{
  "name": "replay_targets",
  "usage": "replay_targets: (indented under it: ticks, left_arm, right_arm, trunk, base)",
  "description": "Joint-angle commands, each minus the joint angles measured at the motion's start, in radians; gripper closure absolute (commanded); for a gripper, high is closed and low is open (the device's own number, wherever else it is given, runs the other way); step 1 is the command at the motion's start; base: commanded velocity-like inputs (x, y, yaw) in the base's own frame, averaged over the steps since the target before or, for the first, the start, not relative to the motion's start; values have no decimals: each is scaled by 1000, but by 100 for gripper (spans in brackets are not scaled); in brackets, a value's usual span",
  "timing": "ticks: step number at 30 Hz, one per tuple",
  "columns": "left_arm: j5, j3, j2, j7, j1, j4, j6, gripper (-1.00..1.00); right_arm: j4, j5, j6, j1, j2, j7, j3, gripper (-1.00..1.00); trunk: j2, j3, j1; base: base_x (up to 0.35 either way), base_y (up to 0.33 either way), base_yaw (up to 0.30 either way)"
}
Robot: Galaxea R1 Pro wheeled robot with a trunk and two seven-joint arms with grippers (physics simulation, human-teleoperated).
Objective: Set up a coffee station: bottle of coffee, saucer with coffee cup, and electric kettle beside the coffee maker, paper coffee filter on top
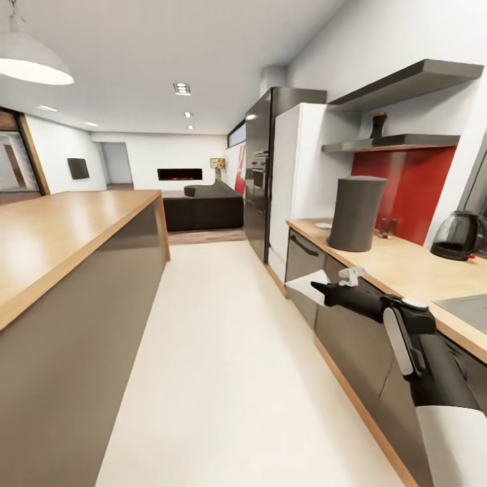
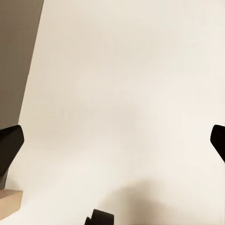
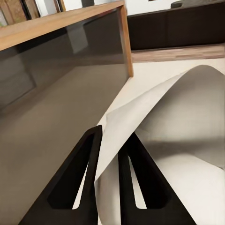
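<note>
My right gripper (image 1: 323,289) is shut on the off-white paper coffee filter (image 1: 306,284), held in the aisle in front of the grey drawer fronts, below the kitchen countertop (image 1: 399,267). The right wrist view has both fingers (image 3: 79,178) pinching the filter's (image 3: 187,112) edge. The tall dark grey coffee maker (image 1: 356,213) stands on the countertop, with the white saucer (image 1: 323,225) just beyond it and the dark glass electric kettle (image 1: 456,235) nearer me. A dark bottle (image 1: 377,125) stands on the kitchen shelf (image 1: 396,142). A small white part of my right gripper shows at the counter's edge. My left gripper (image 2: 115,140) hangs open over the floor.
The big wooden island bar (image 1: 67,230) runs along the left, leaving a white-floored aisle (image 1: 223,352) between it and the drawers. A grey inset sink (image 1: 467,308) lies near me in the worktop. A white fridge (image 1: 297,169) and black oven tower (image 1: 260,182) stand beyond the counter.
</note>
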Motion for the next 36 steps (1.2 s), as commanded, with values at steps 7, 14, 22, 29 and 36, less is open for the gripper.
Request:
replay_targets:
  ticks: [7, 14, 22, 29, 36]
  left_arm:
    - [10, 0, 0, 0, 0, 0, -1, -100]
    - [10, 0, 0, 0, 0, -1, -1, -100]
    - [10, 0, 0, 0, 0, -2, -1, -100]
    - [10, 0, 0, 0, 0, -1, -1, -100]
    - [10, 0, 0, 0, 0, -2, -1, -100]
  right_arm:
    - [0, -10, 8, -1, -1, -3, -2, 100]
    - [0, -10, 8, -1, 0, -3, -2, 100]
    - [0, -10, 8, -1, -1, -3, -2, 100]
    - [1, -10, 8, -1, -1, -3, -2, 100]
    - [2, -10, 8, -1, 0, -3, -2, 100]
  trunk:
    - [0, -1, 1]
    - [0, -1, 1]
    - [0, -1, 1]
    - [0, -1, 1]
    - [0, -1, 1]
  base:
    - [329, 0, 7]
    - [329, 0, 0]
    - [328, 0, 0]
    - [328, 0, 0]
    - [328, 0, 0]
